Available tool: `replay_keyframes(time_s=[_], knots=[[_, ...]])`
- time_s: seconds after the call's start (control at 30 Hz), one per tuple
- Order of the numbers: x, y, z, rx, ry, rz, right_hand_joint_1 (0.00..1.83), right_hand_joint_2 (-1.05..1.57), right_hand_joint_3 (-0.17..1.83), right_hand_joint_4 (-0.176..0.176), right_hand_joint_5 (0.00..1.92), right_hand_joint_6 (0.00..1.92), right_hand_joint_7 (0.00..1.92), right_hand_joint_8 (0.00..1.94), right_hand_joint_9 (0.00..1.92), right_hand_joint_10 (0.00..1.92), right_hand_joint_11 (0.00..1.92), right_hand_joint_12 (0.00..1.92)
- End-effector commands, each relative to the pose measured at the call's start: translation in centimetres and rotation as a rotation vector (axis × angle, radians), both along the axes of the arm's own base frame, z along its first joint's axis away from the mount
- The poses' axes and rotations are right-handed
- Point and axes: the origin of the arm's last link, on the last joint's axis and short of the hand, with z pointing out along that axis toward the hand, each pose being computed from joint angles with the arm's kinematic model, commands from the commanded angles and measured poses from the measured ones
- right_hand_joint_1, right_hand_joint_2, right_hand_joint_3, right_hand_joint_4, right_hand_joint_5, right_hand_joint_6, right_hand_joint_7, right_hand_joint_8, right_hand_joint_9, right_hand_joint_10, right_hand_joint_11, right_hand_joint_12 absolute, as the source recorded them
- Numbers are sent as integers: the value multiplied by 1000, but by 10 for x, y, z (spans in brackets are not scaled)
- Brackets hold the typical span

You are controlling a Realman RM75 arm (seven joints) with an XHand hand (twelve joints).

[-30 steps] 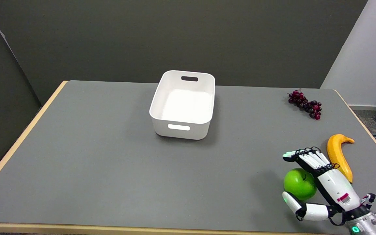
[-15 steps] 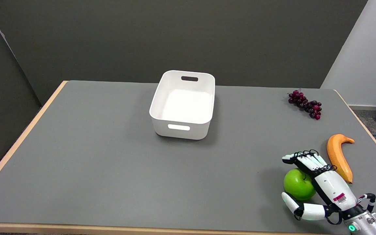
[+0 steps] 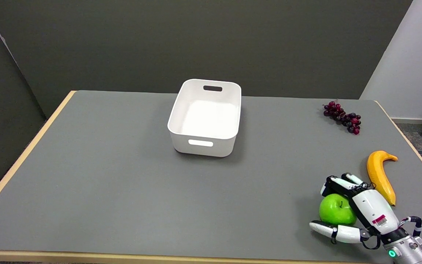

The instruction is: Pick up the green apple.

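The grey table top, edged with a light wooden strip, carries four items and the working hand. Listed from left to right:

1. A white rectangular plastic bin stands upright near the middle of the table, towards the far side. It has a slot handle in its near wall and another in its far wall. Its interior shows only white walls and floor.

2. The round, glossy green apple rests on the table at the near right, stem upwards, well apart from the bin.

3. The black-and-white right hand reaches in from the lower right corner and is placed around the apple. The fingers curl over the far side of the fruit. The thumb extends along the near side, low and just beside the fruit. The palm lies against the apple's right side. The fingers are closing about the apple, but whether the grasp is firm cannot be told; the apple sits at table level.

4. A bunch of dark red grapes lies at the far right, well apart from the hand.

5. A curved yellow banana lies just to the right of the hand's fingers, lengthwise from far to near, near the right table edge.
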Motion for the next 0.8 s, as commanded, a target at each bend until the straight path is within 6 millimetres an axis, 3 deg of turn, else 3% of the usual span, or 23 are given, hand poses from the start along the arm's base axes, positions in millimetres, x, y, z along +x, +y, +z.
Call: replay_keyframes(time_s=[0.03,0.1,0.17,0.23,0.3,0.4,0.47,0.57,0.8], knots=[[12,-10,-7,-38,105,208,1013,799,918,-25,819,1562,758,1941,882,1921,334,1921],[13,-12,-6,-38,109,224,999,754,1011,5,835,1623,751,1941,882,1921,374,1921],[18,-16,-7,-37,111,262,939,795,724,-5,840,1891,703,1941,873,1921,448,1921],[24,-21,-7,-36,108,312,955,797,711,7,829,1919,689,1941,875,1921,505,1921],[32,-26,-8,-32,98,365,999,770,720,46,880,1921,697,1941,982,1921,743,1921],[47,-39,-9,-18,86,447,1040,714,795,61,945,1921,856,1941,1101,1921,986,1921],[60,-53,-12,-4,74,509,1071,663,897,57,999,1921,975,1941,1177,1921,1102,1921],[80,-77,-16,16,58,601,1084,661,908,55,1011,1921,1005,1941,1206,1921,1145,1921],[122,-167,-29,47,29,703,1094,664,918,52,1001,1921,1018,1941,1208,1921,1162,1921]])
